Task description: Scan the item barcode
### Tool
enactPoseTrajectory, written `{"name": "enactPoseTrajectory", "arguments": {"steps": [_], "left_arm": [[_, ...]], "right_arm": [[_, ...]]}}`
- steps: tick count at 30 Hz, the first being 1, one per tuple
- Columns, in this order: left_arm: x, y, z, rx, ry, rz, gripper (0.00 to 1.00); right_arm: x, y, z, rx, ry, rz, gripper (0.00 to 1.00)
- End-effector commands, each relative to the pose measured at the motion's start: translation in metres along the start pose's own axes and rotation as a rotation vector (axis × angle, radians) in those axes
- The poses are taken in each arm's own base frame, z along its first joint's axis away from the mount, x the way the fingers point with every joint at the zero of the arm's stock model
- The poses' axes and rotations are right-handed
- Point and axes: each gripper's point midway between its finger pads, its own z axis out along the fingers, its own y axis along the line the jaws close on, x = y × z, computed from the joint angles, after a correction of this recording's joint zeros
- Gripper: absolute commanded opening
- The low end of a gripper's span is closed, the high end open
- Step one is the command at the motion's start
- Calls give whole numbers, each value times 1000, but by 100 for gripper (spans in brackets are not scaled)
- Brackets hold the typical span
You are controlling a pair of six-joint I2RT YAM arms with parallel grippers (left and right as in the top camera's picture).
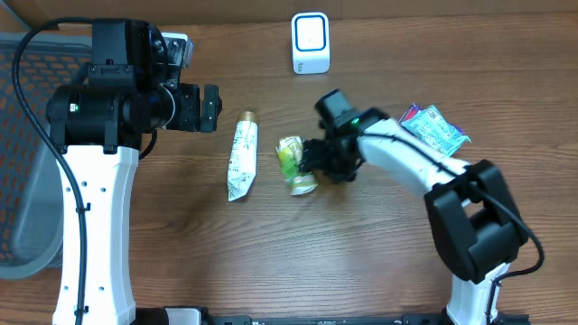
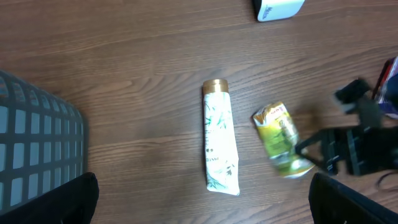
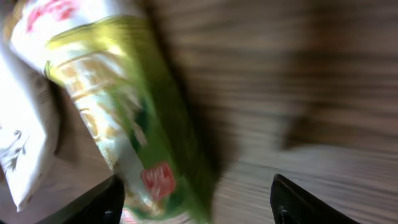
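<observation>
Two dark fingers of the right arm's jaws stand wide on either side of a crumpled green-and-yellow packet. One finger is just beside it and the other is clearly apart, so nothing is clamped. That wrist view is blurred. The packet lies on its side on the bench, near the middle. Seen from overhead, the right arm reaches in from the right and meets the packet at its right edge.

The left arm's jaws are spread wide and empty, their fingers showing only at the lower corners of the wrist view. The left arm hangs over the left part of the bench.

A white tube with a gold cap lies flat just left of the packet, near it but not touching, cap toward the far edge. A white scanner stands by that far edge, well apart from the packet. Some colourful sachets lie beyond the right arm. A grey mesh basket sits at the left edge.
</observation>
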Motion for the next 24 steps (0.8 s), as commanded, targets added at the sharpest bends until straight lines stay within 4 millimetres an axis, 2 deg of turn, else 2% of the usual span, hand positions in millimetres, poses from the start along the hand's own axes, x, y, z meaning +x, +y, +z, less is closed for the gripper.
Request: {"name": "enactPoseTrajectory", "arguments": {"steps": [1,3,7,10,15,17,21,24], "left_arm": [[-2,-1,-1,10,-7,-7,100],[-2,-1,-1,10,-7,-7,99],[-2,-1,-1,9,-7,-7,100],[-2,-1,-1,9,-7,-7,100],[-2,-1,-1,9,-7,-7,100],[-2,-1,-1,9,-7,-7,100],[-2,-1,-1,9,-7,-7,100],[-2,-1,-1,9,-7,-7,99]], "right_arm": [[-23,-18,-12,64,-52,-33,78],[-26,-26,-14,80,-54,-52,80],[-30,-27,-16,78,-59,-185,83],[-34,-21,-20,77,-67,-344,83],[-55,-6,-47,125,-129,-583,84],[-59,0,-52,150,-148,-669,84],[-50,14,-46,171,-137,-839,84],[-42,16,-39,252,-129,-906,84]]}}
